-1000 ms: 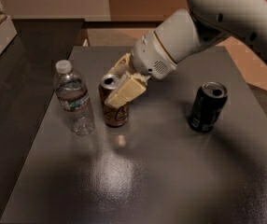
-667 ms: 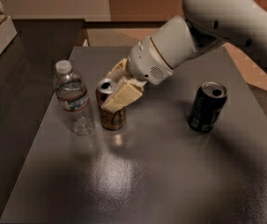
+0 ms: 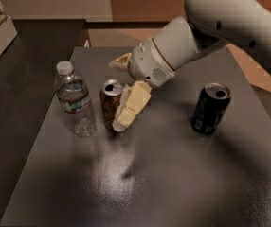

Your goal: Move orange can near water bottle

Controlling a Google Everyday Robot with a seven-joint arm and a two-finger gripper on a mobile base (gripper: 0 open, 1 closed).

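Camera view is showing the dark table (image 3: pixel 140 183) catching a glare nearest the lens. Just beyond that patch the gripper (image 3: pixel 118 96) is open beside the orange can (image 3: pixel 110 109). By the look of it, the carrying step is over. The can is standing upright just beside the water bottle (image 3: pixel 75 103) with a narrow gap showing between them, so the task is looking almost met. The can's base is resting on the table. The next move is likely calling for the gripper to be backed away. The fingers are already spread, and the gripper would be lifting off without tipping the can or nudging it into the light bottle.

The gripper is open much wider than the can. The near finger (image 3: pixel 131 105) is lying flat against the side of the can facing away from the bottle. The far finger (image 3: pixel 120 61) is well clear above and behind the can, not touching it. The bottle is not touching the gripper. Well apart from the gripper, on the side away from the bottle, a black can (image 3: pixel 210 109) is standing upright. Farther back the white arm (image 3: pixel 230 18) is sloping up and away from the gripper.
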